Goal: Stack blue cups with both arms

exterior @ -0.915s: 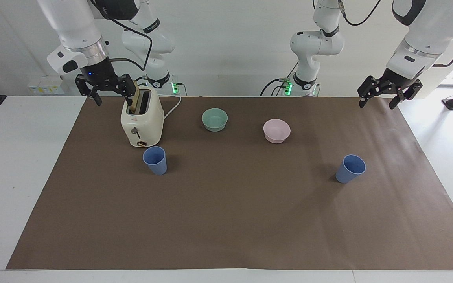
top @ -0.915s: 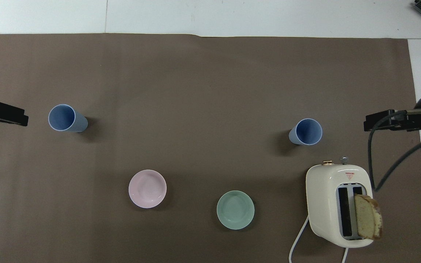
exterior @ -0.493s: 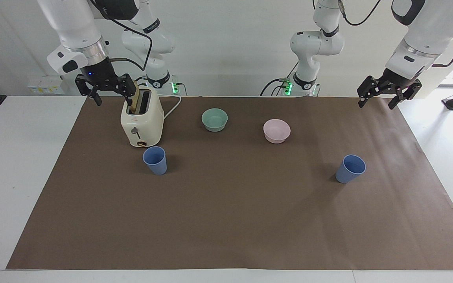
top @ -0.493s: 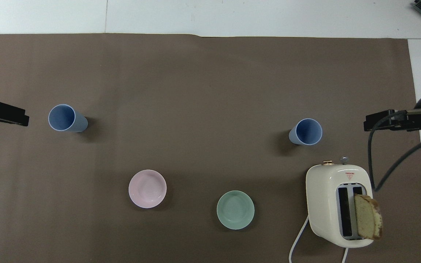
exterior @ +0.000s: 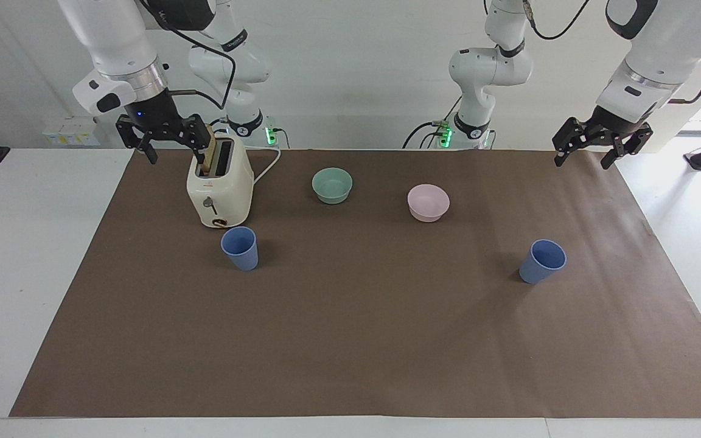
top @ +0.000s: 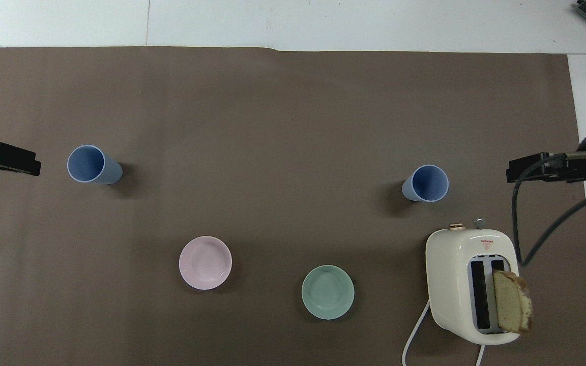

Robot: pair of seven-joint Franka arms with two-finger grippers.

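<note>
Brown mat (exterior: 350, 340) covers the table. Right arm, bent downward, hangs its right gripper (exterior: 171, 146) with fingers spread and empty, above the mat near the toaster. Left gripper (exterior: 588, 153), likewise spread and empty, hovers over the mat's side. Blue cups stand upright, well apart: one (exterior: 240, 248) at the toaster's six o'clock, the other (exterior: 542, 261) at the left arm's end.

A white table (exterior: 34, 255) covered by a brown paper sheet (exterior: 362, 340). On the sheet: two upright blue cups (exterior: 240, 247) (exterior: 542, 261) well apart, a mint-green bowl (exterior: 332, 185) beside a pale pink bowl (exterior: 428, 202), and a cream toaster (exterior: 219, 181) holding bread (top: 513, 301).
</note>
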